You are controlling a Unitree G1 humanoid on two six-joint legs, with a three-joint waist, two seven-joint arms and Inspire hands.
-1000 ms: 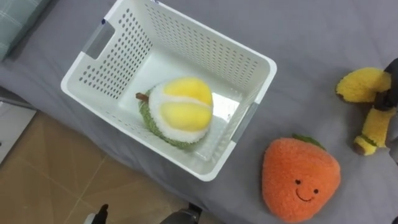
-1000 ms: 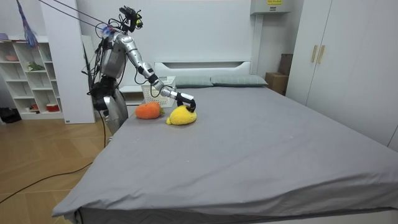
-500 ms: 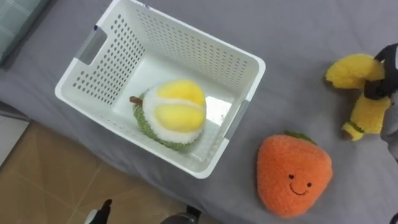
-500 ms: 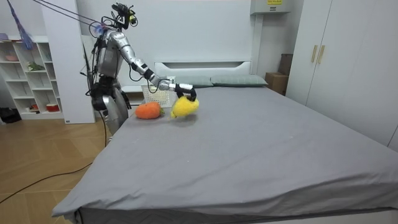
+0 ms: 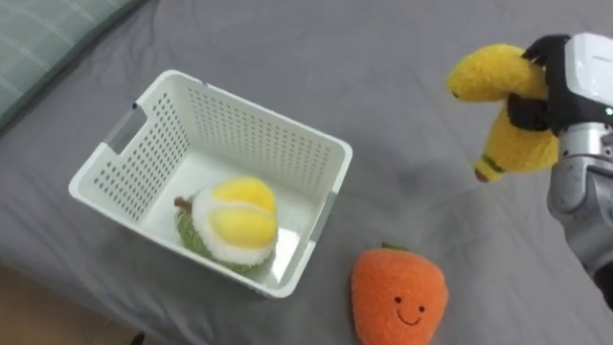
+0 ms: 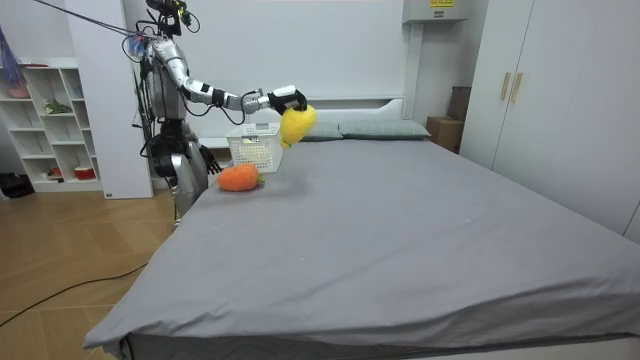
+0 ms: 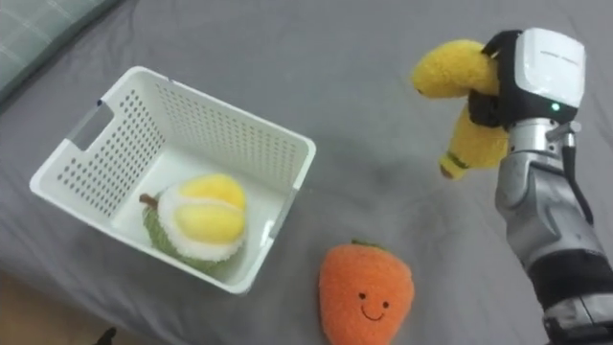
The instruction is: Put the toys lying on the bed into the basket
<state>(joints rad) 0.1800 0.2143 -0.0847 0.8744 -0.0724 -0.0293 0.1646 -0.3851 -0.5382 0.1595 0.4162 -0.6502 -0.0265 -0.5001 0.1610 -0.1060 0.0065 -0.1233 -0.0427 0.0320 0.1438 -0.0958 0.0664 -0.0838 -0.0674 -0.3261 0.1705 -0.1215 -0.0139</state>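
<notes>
Bed edge: runs across the lower left corner; the orange plush (image 5: pixel 397 299) lies near it on the grey bed (image 5: pixel 402 57).
Basket (image 5: pixel 251 144): white, just beside that edge, with a durian plush (image 5: pixel 230 228) inside.
Open room: bare sheet beyond the basket.
Right hand (image 5: pixel 575 86): fingers curled round the banana plush (image 5: pixel 498 86), held above the sheet.
Left hand (image 6: pixel 206 160): low at the robot's side; open.
Pillow (image 5: pixel 48 38): far left.
Writing: yellow label (image 6: pixel 441 3), too small to read.
</notes>
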